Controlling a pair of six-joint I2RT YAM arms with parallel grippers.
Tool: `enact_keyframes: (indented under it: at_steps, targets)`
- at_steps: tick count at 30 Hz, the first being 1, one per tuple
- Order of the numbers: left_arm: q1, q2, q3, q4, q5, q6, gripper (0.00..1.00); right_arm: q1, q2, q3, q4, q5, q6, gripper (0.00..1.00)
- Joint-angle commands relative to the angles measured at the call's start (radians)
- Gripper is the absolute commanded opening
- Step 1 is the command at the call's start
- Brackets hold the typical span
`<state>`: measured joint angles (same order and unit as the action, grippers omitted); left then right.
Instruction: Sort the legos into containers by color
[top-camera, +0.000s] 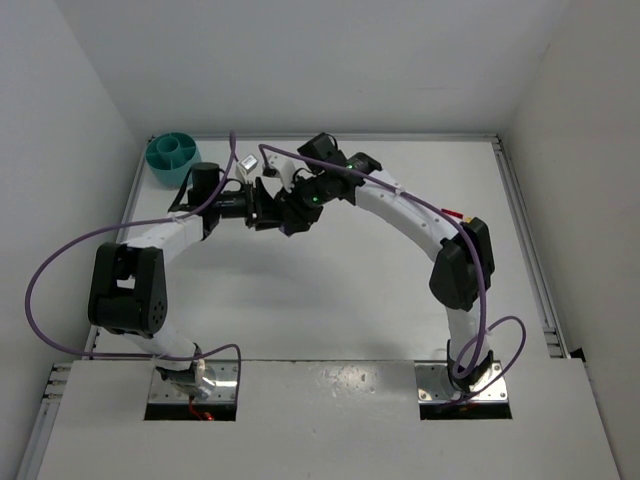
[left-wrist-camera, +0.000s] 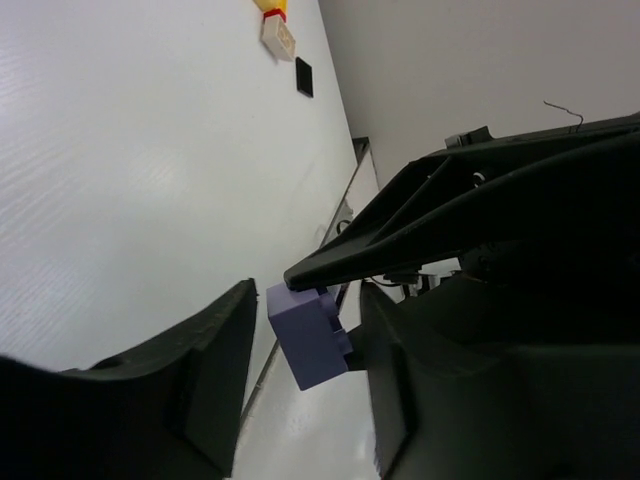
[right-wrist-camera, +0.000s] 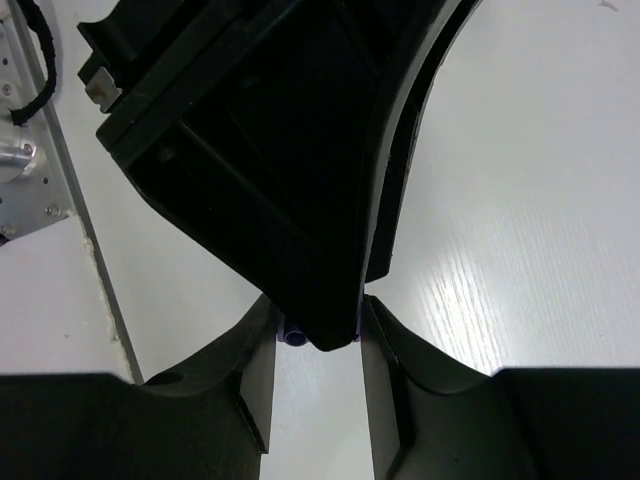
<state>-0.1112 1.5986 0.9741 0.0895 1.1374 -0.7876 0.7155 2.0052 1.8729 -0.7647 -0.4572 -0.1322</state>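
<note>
Teal bowl (top-camera: 165, 172) sat far left at back of surface (top-camera: 330, 300), well apart from handover. Left end effector (left-wrist-camera: 306, 305) was part-released, its fingers straddling purple-blue lego brick (left-wrist-camera: 305, 338), sliver of gap on one side. Right end effector (right-wrist-camera: 318, 322) was clenched on same brick.

Risks:
- Both sets of fingers crowded tiny brick, so off-centre squeeze could pop it out.
- Right letting go before left pinched firm would drop brick onto surface.
- Finger-to-finger contact could twist brick askew.
</note>
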Motion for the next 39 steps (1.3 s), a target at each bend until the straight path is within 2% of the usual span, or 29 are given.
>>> enact_keyframes:
  at_steps: [1, 3, 9, 11, 12, 13, 16, 17, 20, 24, 25, 28, 30, 33, 35, 39]
  targets:
    - [-0.008, -0.043, -0.018, 0.047, 0.004, -0.012, 0.47, 0.010, -0.003, 0.048, 0.015, 0.038, 0.000, 0.06]
    - [-0.008, -0.043, -0.031, 0.047, 0.004, -0.012, 0.38, 0.010, -0.003, 0.048, 0.015, 0.038, 0.000, 0.06]
    - [-0.018, -0.043, -0.040, 0.047, 0.024, -0.012, 0.26, 0.010, -0.003, 0.048, 0.024, 0.109, 0.009, 0.05]
    - [-0.009, -0.043, -0.040, 0.047, 0.024, 0.010, 0.23, 0.010, -0.014, 0.048, 0.024, 0.118, 0.009, 0.15]
    - [-0.008, -0.043, -0.040, 0.047, 0.024, 0.010, 0.20, 0.010, -0.023, 0.039, 0.024, 0.118, 0.009, 0.23]
    - [0.002, -0.052, -0.040, 0.036, 0.024, 0.028, 0.20, 0.010, -0.032, 0.029, 0.024, 0.118, 0.009, 0.45]
    - [0.048, -0.052, 0.021, -0.086, -0.005, 0.141, 0.16, -0.011, -0.088, -0.020, 0.033, 0.104, 0.009, 0.60]
    - [0.062, -0.040, 0.044, -0.129, -0.005, 0.184, 0.14, -0.011, -0.106, -0.062, 0.033, 0.104, 0.009, 0.60]
    - [0.157, 0.039, 0.193, -0.313, -0.018, 0.392, 0.12, -0.033, -0.193, -0.168, 0.065, 0.117, 0.009, 0.66]
    - [0.241, 0.142, 0.368, -0.563, -0.076, 0.594, 0.12, -0.080, -0.287, -0.299, 0.097, 0.138, 0.009, 0.67]
    - [0.277, 0.194, 0.479, -0.659, -0.117, 0.708, 0.12, -0.091, -0.301, -0.338, 0.097, 0.138, 0.009, 0.67]
    - [0.338, 0.286, 0.707, -0.773, -0.192, 0.882, 0.12, -0.129, -0.333, -0.394, 0.107, 0.147, 0.009, 0.68]
    - [0.361, 0.328, 0.819, -0.827, -0.221, 0.985, 0.12, -0.155, -0.359, -0.403, 0.116, 0.147, 0.009, 0.68]
    - [0.361, 0.418, 1.058, -0.866, -0.402, 1.085, 0.14, -0.185, -0.359, -0.437, 0.126, 0.126, 0.019, 0.68]
    - [0.352, 0.458, 1.138, -0.891, -0.518, 1.123, 0.14, -0.195, -0.368, -0.449, 0.137, 0.126, 0.019, 0.68]
    - [0.352, 0.507, 1.206, -0.883, -0.577, 1.235, 0.14, -0.206, -0.359, -0.462, 0.148, 0.106, 0.019, 0.68]
